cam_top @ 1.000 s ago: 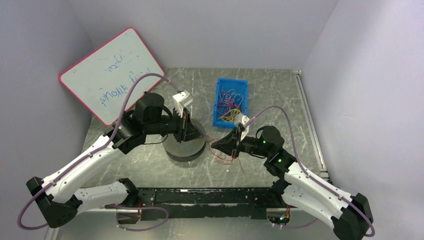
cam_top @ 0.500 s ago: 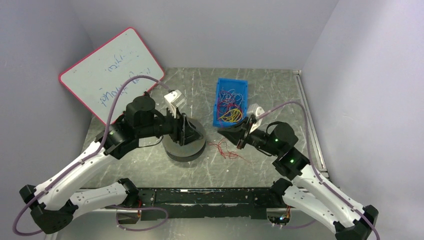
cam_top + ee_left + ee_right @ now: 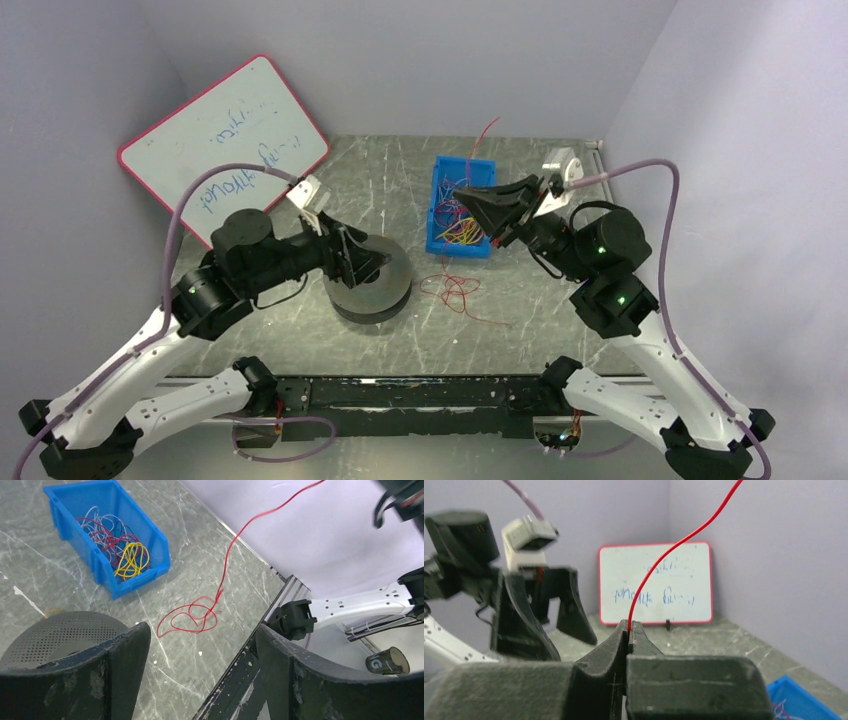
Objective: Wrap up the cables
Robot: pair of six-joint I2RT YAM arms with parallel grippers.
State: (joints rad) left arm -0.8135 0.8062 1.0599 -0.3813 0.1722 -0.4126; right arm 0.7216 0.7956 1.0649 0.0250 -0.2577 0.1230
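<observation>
My right gripper (image 3: 628, 629) pinches the red cable (image 3: 674, 547) by the far blue bin (image 3: 455, 247); my left gripper (image 3: 202, 632) stands spread over the grey perforated drum (image 3: 378, 296); I can't read the blue handwriting on the whiteboard (image 3: 225, 145), far left.

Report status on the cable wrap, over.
Left gripper open, holding nothing. Right gripper shut on red cable, high near blue bin. Slack looped on table. Nothing in the way.

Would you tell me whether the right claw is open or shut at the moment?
Shut. In the right wrist view the right claw is closed tight on the red cable, which rises from its tip.
</observation>
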